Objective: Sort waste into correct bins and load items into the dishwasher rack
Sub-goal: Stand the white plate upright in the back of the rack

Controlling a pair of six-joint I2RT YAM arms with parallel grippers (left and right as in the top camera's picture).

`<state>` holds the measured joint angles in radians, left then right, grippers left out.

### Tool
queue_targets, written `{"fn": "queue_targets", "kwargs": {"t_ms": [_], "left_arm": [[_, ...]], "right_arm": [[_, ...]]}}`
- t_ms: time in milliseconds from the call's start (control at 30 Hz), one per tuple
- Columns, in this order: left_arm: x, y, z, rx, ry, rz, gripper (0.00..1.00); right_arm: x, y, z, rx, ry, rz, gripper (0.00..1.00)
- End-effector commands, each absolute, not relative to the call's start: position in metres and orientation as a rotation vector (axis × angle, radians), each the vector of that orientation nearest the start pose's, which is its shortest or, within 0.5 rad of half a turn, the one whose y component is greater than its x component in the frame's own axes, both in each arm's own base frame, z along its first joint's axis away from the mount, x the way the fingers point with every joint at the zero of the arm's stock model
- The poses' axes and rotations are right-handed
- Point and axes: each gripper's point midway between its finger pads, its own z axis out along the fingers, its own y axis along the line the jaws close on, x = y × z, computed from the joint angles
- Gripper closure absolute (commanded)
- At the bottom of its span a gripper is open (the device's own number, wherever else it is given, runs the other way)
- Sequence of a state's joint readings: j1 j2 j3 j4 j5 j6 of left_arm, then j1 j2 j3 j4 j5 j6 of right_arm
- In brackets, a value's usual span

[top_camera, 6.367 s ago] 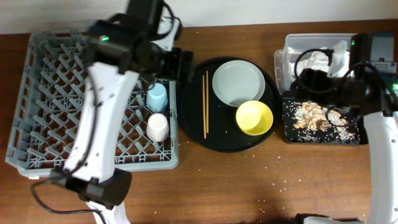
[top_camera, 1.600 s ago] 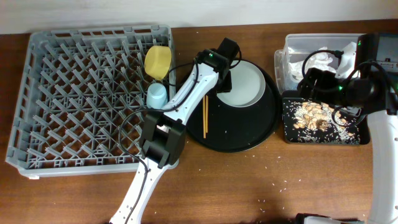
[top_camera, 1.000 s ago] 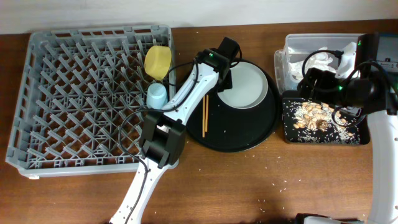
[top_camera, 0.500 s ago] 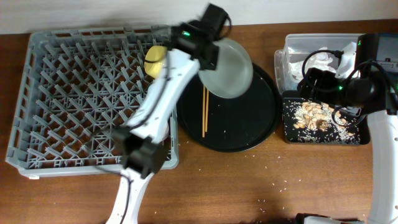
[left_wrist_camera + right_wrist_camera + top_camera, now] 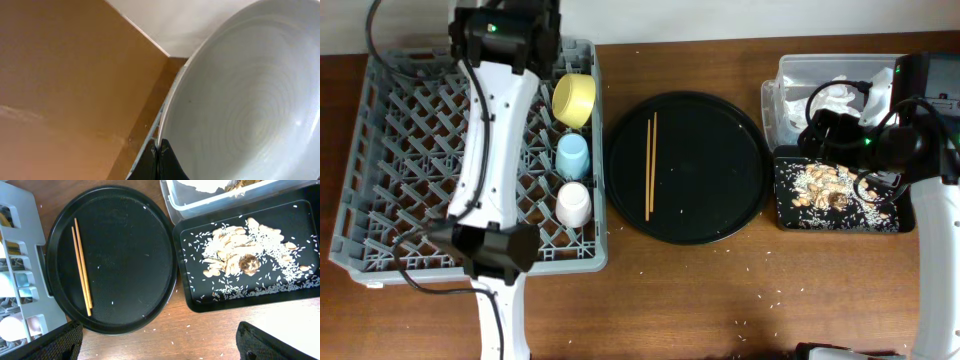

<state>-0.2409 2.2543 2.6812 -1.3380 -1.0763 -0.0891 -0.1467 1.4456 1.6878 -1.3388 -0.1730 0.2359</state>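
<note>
- The left wrist view alone shows the plate [image 5: 250, 100]. Overhead, the left arm [image 5: 495, 130] hides it, at the far edge of the rack [image 5: 410, 200], well left of the round tray [image 5: 720, 190].
- The overhead view alone shows the whole rack, which lies just left of the round tray. The right wrist view catches only the rack's near edge.
- The right wrist view shows the scraps [image 5: 232, 260] most sharply, as pale slices and rice-like grains. Overhead they blur.
- One rack, one round tray.
- One bowl [image 5: 574, 99], tipped on its side in the rack column nearest the round tray.
- Two cups in that same column, both mouth down: the blue cup [image 5: 573, 156], and the white cup [image 5: 573, 204] nearer the table's front edge.
- Two chopsticks [image 5: 651, 165] lie side by side on the left part of the round tray.
- Two bins sit just right of the round tray: the tub [image 5: 775, 75] behind, and the black bin [image 5: 785, 215] in front, touching the tub.
- One napkin [image 5: 832, 97] lies in the tub, and the scraps lie in the black bin.
- The left gripper [image 5: 159, 159] is clamped on the plate's rim, with the plate tilted above the rack's edge.
- The right gripper [image 5: 160, 349] has its fingers spread wide and holds nothing. It hangs above the gap between the round tray and the black bin.
</note>
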Motion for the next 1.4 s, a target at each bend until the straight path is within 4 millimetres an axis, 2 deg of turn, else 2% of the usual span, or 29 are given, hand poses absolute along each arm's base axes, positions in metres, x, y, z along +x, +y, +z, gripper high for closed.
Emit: {"fn": "queue_targets", "kwargs": {"t_ms": [0,67,267,400,533,733,767,800,833,867,967,1033,1067,1100,1133,1200,1233,1300,1367], "left_arm": [[0.525,0.035,0.318,-0.266,2.129,1.200,1.00],[0.540,0.033,0.290,-0.246,2.151,1.224,1.00],[0.554,0.033,0.240,-0.187,2.218,1.290,1.00],[0.558,0.030,0.228,-0.168,2.247,1.268,1.00],[0.563,0.018,0.210,-0.126,2.328,1.139,1.00],[0.565,0.006,0.194,-0.081,2.406,1.010,0.98],[0.564,0.004,0.192,-0.072,2.421,0.992,0.94],[0.563,0.001,0.188,-0.059,2.442,0.971,0.82],[0.561,0.000,0.185,-0.047,2.461,0.957,0.60],[0.561,0.000,0.185,-0.046,2.463,0.957,0.49],[0.560,0.000,0.193,-0.054,2.451,0.949,0.46],[0.552,-0.004,0.219,-0.055,2.430,0.922,0.45],[0.547,-0.011,0.233,-0.049,2.423,0.882,0.45],[0.541,-0.034,0.253,-0.012,2.425,0.723,0.45],[0.534,-0.067,0.271,0.050,2.429,0.509,0.45],[0.513,-0.130,0.286,0.204,2.459,0.128,0.45],[0.500,-0.160,0.283,0.286,2.492,-0.029,0.45],[0.478,-0.194,0.266,0.346,2.583,-0.211,0.45],[0.464,-0.214,0.245,0.349,2.665,-0.248,0.45]], "right_arm": [[0.324,-0.021,0.278,0.465,2.618,0.243,0.02],[0.324,-0.021,0.278,0.465,2.618,0.243,0.01],[0.324,-0.021,0.278,0.465,2.618,0.243,0.02],[0.324,-0.021,0.278,0.465,2.618,0.243,0.01],[0.324,-0.021,0.278,0.465,2.618,0.243,0.02],[0.324,-0.021,0.278,0.465,2.618,0.243,0.01],[0.324,-0.021,0.278,0.465,2.618,0.243,0.01],[0.324,-0.021,0.278,0.465,2.618,0.243,0.02],[0.324,-0.021,0.278,0.465,2.618,0.243,0.02],[0.324,-0.021,0.278,0.465,2.618,0.243,0.02],[0.324,-0.021,0.278,0.465,2.618,0.243,0.01],[0.324,-0.021,0.278,0.465,2.618,0.243,0.01],[0.324,-0.021,0.278,0.465,2.618,0.243,0.01],[0.324,-0.021,0.278,0.465,2.618,0.243,0.01],[0.324,-0.021,0.278,0.465,2.618,0.243,0.01],[0.324,-0.021,0.278,0.465,2.618,0.243,0.02],[0.324,-0.021,0.278,0.465,2.618,0.243,0.01],[0.324,-0.021,0.278,0.465,2.618,0.243,0.01],[0.324,-0.021,0.278,0.465,2.618,0.243,0.01]]}}
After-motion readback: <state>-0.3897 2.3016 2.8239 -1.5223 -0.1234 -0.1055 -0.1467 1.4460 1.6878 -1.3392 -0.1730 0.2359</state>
